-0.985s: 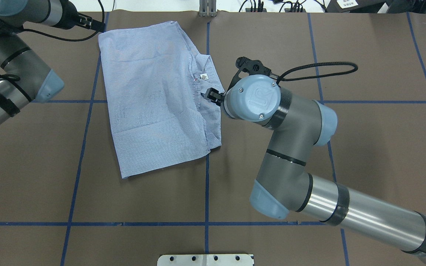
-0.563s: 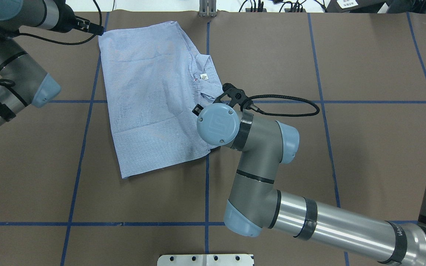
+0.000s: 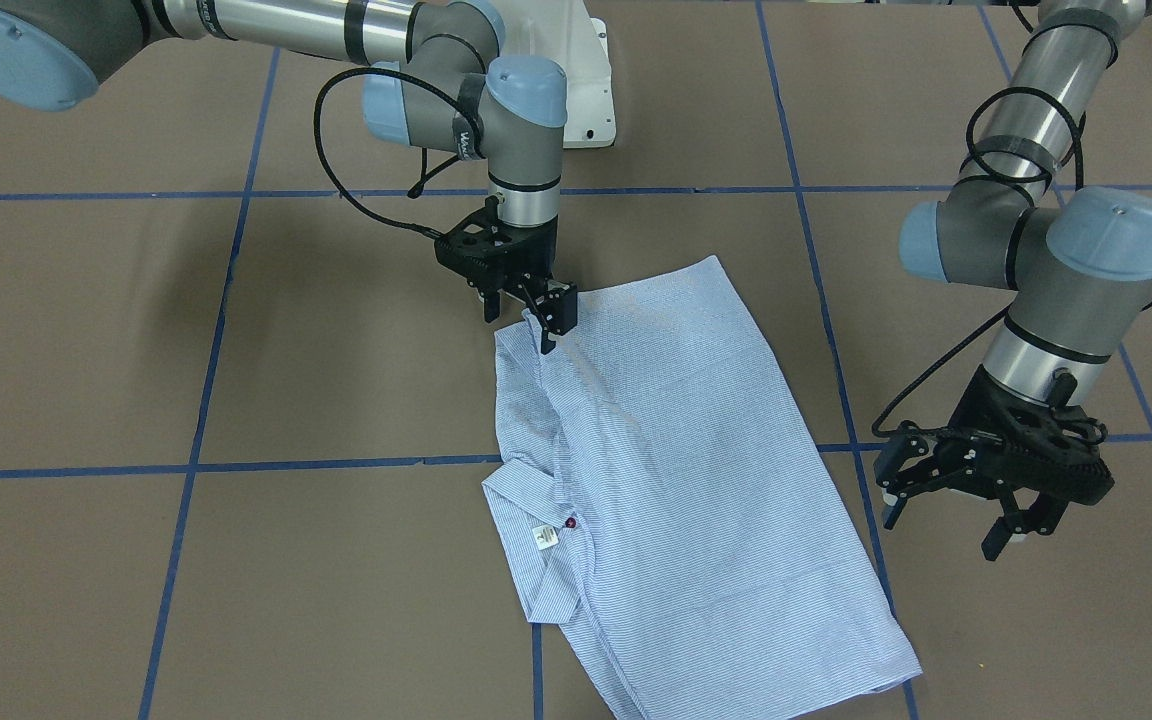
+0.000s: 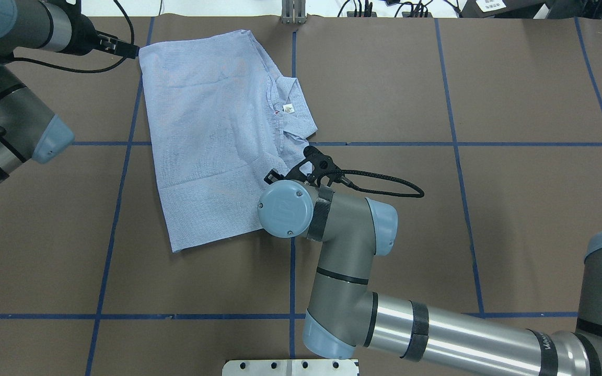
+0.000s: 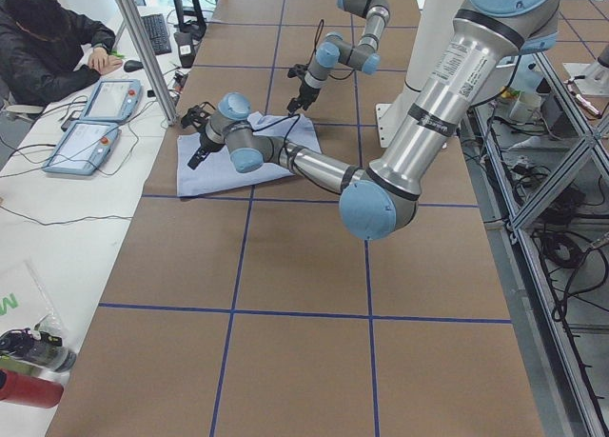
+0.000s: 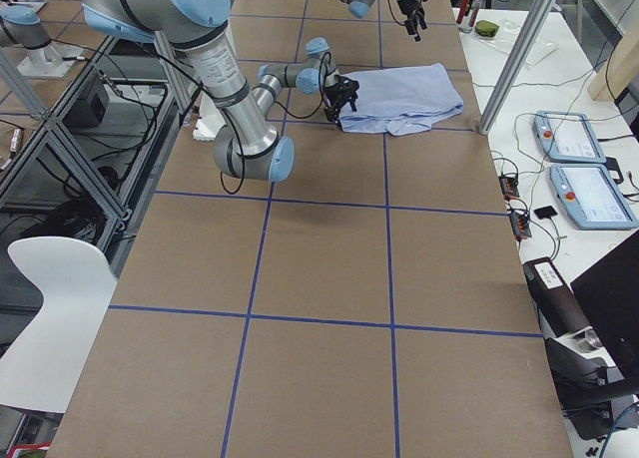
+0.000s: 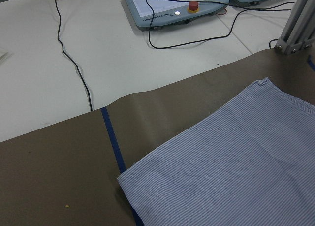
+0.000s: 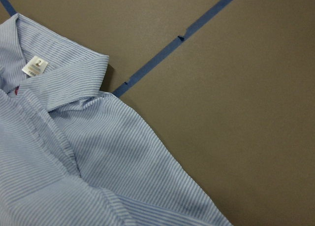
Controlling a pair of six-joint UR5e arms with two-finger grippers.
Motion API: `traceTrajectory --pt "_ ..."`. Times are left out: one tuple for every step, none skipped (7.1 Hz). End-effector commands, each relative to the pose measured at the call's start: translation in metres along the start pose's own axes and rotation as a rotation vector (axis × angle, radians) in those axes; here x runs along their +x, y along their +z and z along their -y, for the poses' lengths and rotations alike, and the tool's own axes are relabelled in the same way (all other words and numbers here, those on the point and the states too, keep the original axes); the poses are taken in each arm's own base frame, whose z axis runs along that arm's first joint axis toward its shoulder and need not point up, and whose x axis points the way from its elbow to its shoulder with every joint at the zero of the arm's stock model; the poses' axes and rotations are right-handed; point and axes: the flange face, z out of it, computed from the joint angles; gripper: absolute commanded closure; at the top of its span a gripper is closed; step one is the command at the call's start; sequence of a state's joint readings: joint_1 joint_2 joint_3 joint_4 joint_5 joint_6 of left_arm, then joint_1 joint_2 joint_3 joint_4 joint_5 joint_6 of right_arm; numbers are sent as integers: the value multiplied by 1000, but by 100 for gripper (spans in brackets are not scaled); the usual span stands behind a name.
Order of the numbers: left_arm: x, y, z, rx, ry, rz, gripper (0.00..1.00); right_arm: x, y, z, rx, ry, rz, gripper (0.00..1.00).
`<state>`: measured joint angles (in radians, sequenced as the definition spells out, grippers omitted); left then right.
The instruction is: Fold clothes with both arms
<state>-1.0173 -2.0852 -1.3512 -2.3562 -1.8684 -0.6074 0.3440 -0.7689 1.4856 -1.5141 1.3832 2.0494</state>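
Observation:
The blue-and-white striped shirt lies folded into a long rectangle on the brown table, its collar and white tag on its right side. My right gripper points down at the shirt's near right corner, open, with its fingers on either side of a slightly raised edge; the overhead view hides it under the wrist. My left gripper hovers open just off the far left corner, not touching the cloth.
Blue tape lines grid the table. The white base plate sits at the near edge and a metal post at the far edge. Beyond it are control pendants, cables and a seated person.
My right arm has swung from beside the collar back along the shirt's right edge to its near corner. The left arm has edged slightly outward and the shirt has not moved.

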Motion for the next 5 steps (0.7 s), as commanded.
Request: traceTrajectory --pt "0 0 -1 0 0 0 0 4 2 -13 30 -2 15 7" --pt "1 0 -1 -1 1 -1 0 6 4 -16 42 -9 19 18" --pt "0 0 -2 -3 0 0 0 6 5 -16 44 -9 16 28" --pt "-1 1 -3 -4 0 1 0 8 7 -17 44 -13 13 41" --pt "-1 1 -3 -4 0 1 0 6 5 -17 42 -12 17 62"
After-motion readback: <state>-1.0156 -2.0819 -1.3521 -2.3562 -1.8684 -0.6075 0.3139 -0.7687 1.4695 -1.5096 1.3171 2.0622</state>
